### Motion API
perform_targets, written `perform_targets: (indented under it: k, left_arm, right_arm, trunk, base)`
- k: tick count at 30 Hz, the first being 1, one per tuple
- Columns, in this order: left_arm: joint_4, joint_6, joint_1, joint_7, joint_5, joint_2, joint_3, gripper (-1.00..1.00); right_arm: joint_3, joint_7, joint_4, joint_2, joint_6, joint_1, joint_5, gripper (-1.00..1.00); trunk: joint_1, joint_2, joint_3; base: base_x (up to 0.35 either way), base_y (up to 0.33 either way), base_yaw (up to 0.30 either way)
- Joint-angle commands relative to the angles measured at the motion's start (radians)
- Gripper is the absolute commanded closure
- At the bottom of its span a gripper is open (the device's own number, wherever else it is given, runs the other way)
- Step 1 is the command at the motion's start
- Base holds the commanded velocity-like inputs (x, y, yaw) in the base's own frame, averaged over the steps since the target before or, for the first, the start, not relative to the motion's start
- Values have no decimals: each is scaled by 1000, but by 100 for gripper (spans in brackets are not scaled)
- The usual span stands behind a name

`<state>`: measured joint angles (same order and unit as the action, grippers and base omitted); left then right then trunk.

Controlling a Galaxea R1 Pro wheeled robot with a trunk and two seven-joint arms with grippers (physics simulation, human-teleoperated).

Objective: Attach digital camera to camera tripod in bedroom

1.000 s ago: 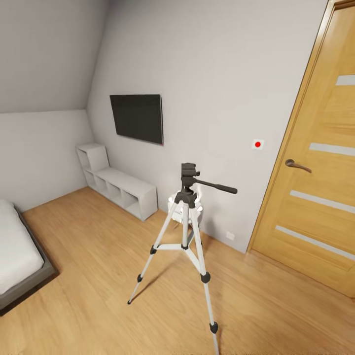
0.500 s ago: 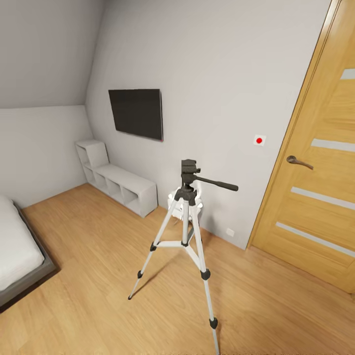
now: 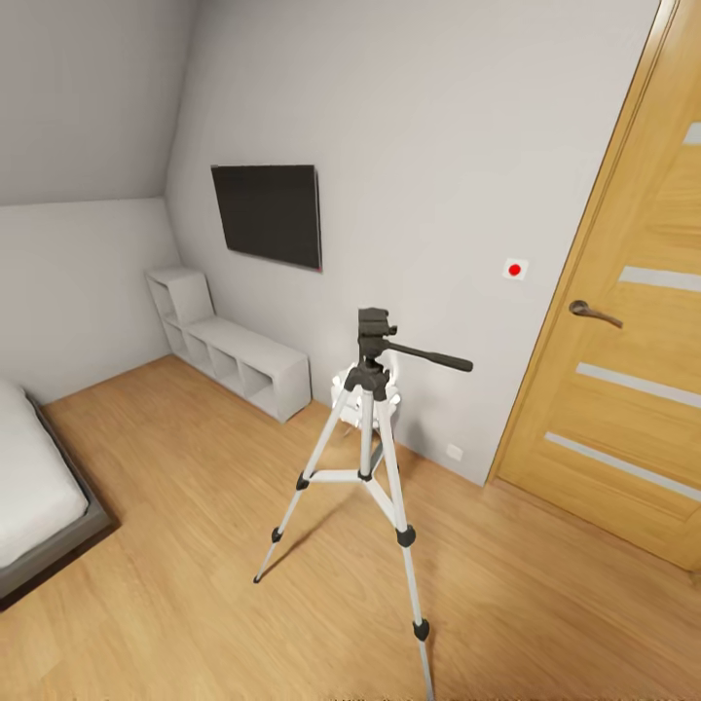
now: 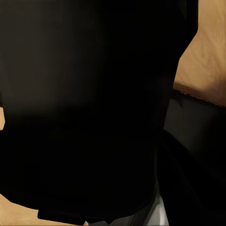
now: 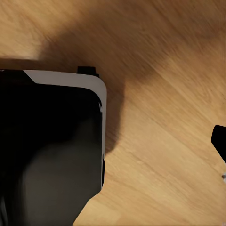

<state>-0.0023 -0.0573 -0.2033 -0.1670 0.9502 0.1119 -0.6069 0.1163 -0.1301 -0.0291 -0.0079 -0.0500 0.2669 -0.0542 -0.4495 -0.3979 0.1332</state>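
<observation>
ahead of us on the wood floor (image 3: 175, 506) stands one camera tripod (image 3: 368, 458) on three legs, near one door (image 3: 623, 370); we cannot tell either gripper's state.

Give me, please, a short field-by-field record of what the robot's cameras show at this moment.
room: bedroom, light wood floor, grey-white walls
camera tripod: upright on the floor, legs spread, mount on top bare
pan handle: points toward the wooden door
behind tripod: small white lamp by the wall
wall: black TV, white plate with red dot
left side: white cube shelves, grey bed
digital camera: not seen
claws: state cannot be told
</observation>
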Motion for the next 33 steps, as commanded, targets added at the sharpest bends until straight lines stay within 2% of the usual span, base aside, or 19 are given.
perform_targets:
  k: [1, 33]
  left_arm:
    - [1, -3, -1, -3, 7, 0, -8, 100]
    - [1, -3, -1, -3, 7, 0, -8, 100]
  right_arm:
    - [8, -2, -3, 0, -5, 2, -6, -100]
    - [8, -2, -3, -1, -7, 2, -6, -100]
  trunk:
    - [0, -2, 4]
    - [0, -2, 56]
  base:
    - [0, 0, 0]
    - [0, 0, 0]
